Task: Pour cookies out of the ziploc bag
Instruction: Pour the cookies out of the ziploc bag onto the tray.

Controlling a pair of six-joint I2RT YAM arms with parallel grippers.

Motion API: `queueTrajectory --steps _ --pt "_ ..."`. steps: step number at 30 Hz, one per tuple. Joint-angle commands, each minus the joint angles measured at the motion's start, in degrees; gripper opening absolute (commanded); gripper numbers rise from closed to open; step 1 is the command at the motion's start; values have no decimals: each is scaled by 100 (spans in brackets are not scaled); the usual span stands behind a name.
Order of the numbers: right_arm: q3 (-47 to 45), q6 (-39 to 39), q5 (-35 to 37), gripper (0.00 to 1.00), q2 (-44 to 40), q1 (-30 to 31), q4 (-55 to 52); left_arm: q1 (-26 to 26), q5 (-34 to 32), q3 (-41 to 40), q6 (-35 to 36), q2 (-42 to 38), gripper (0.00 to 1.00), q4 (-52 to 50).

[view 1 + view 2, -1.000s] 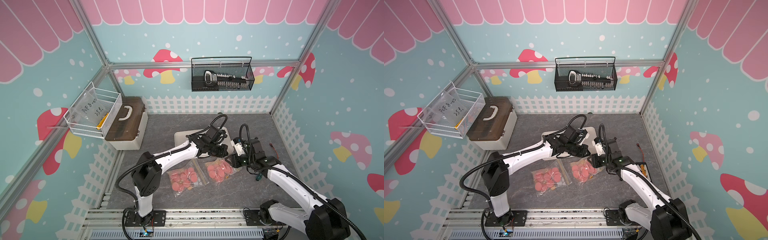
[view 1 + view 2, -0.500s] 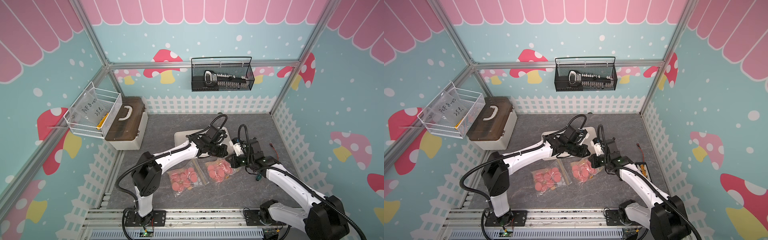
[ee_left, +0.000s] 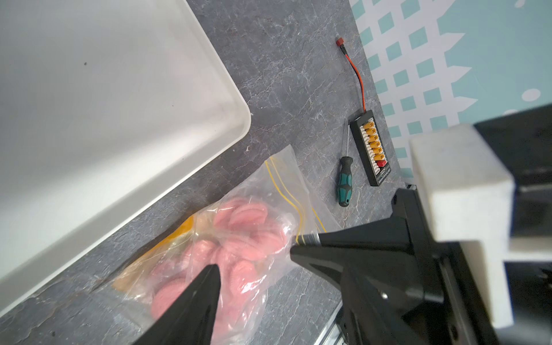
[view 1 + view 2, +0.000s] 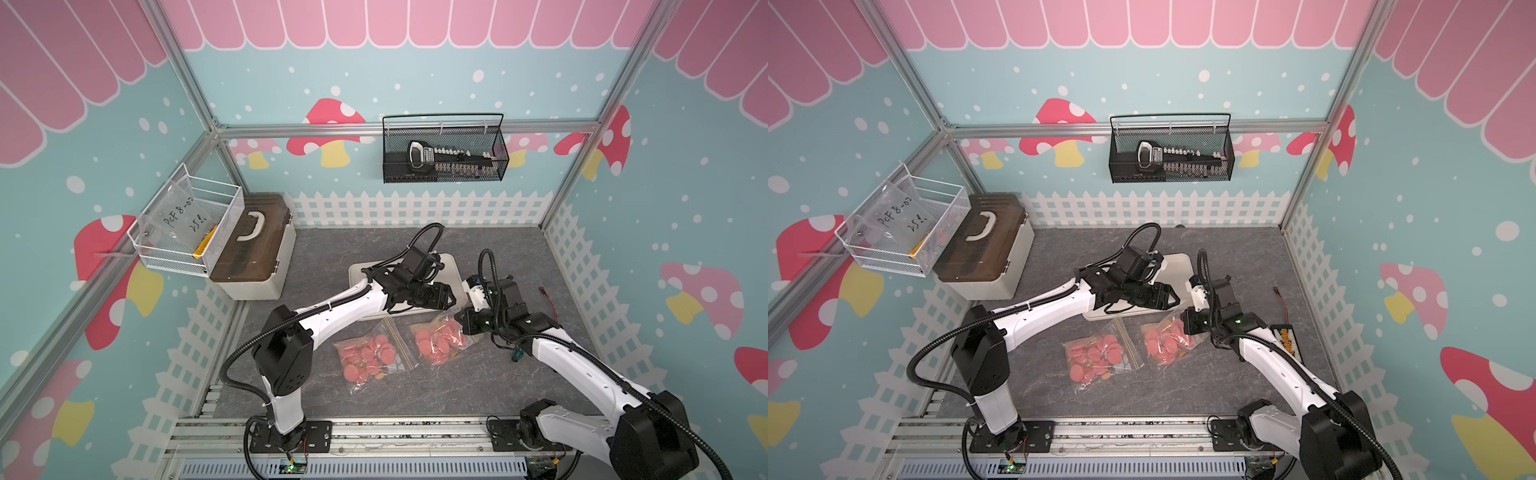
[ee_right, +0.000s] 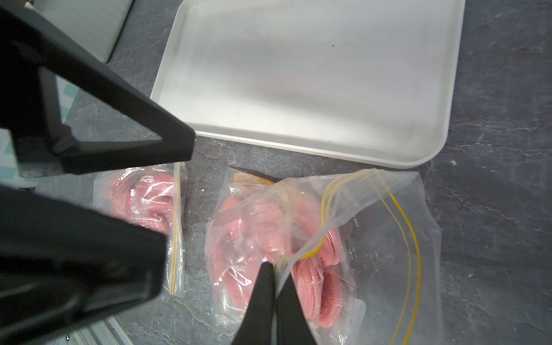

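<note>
The left hand [image 5: 179, 200] had just been opened, its jaws parted beside the ziploc bag [image 5: 373, 215], while the right hand [image 5: 276, 277] was clamped shut on the bag's yellow-zipped rim. The cookies [image 5: 239, 227] were still contained, on the surface [image 5: 493, 119] just nearer than the white tray [image 5: 298, 143]. The handover was judged complete, so lifting could follow.

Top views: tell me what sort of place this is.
Probably a staged robot test cell, not a home: mushroom-print walls on an aluminium frame, left arm and right arm bolted to a rail.

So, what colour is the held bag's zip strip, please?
Yellow; the strip shows best in right wrist view.
</note>
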Motion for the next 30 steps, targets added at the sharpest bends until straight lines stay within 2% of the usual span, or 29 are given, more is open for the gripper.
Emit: queueTrajectory --steps 1,9,15,22,30 --pt "-66 216 275 0 -95 -118 52 138 -101 -197 -103 -198 69 -30" --pt "-13 541 480 0 43 -456 40 269 81 -925 -410 -453 65 410" --pt "51 731 595 0 155 -658 19 163 550 -1778 -315 -766 54 1353" --pt "98 851 504 0 281 -850 -62 -280 314 -2250 50 -811 53 1873" --pt "124 853 463 0 290 -945 -237 -612 -577 -2676 142 -886 49 1886"
